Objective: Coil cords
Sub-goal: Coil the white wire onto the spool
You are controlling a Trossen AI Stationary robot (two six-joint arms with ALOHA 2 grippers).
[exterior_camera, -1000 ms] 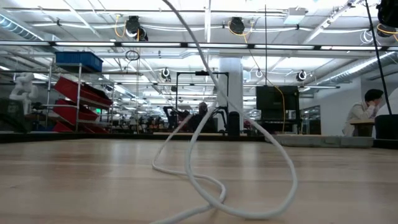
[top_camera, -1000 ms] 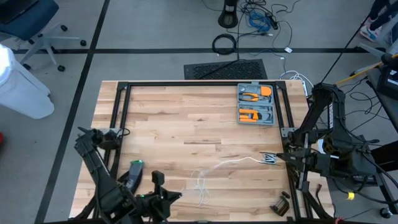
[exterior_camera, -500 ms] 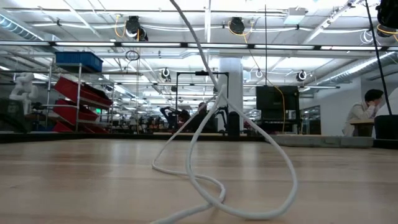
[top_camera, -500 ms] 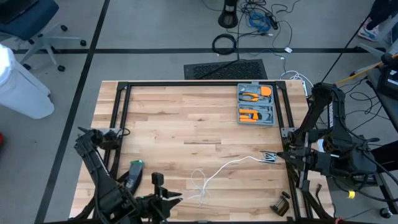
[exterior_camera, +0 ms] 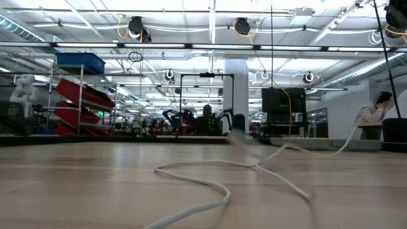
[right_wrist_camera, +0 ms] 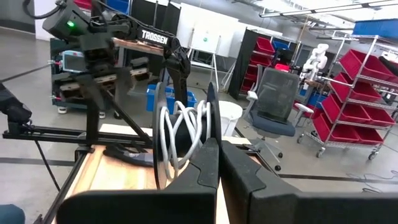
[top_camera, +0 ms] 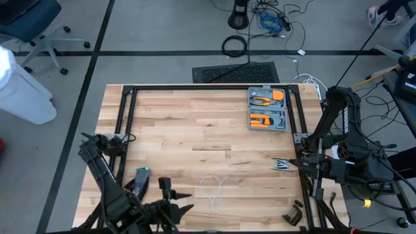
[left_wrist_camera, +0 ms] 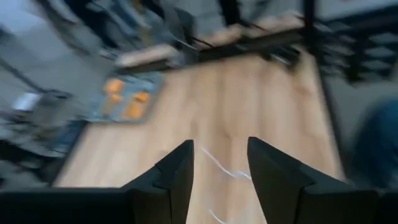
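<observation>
- Left gripper (top_camera: 184,209) raised at the table's 7 o'clock edge, fingers (left_wrist_camera: 177,177) spread apart with nothing between them.
- Loose white cord (top_camera: 212,189) lying slack on the wood just off that gripper's tips, toward 6 o'clock; in the low view (exterior_camera: 210,181) trailing flat across the boards in one lazy curve.
- In the left wrist view, only a short white stretch of that cord (left_wrist_camera: 219,165) showing past the parted fingers.
- Right gripper (top_camera: 283,165) parked at the table's 4 o'clock edge, clenched on a small wound bundle of white cord (right_wrist_camera: 180,134), loops standing up right at its fingertips.
- Grey tool tray (top_camera: 268,109) with orange-handled tools at 1 o'clock, well apart from both cords.
- Black frame rails (top_camera: 127,120) running along the table's 9 o'clock, 12 o'clock and 3 o'clock sides.
- Small dark part (top_camera: 294,213) near the 5 o'clock corner, beside the right arm's base.
- Off the table at 12 o'clock: black floor mat (top_camera: 235,71), ring of thick black cable (top_camera: 234,45), tangle of blue and black wires (top_camera: 273,19).
- Seated person (exterior_camera: 375,113) far back in the room, low view.
</observation>
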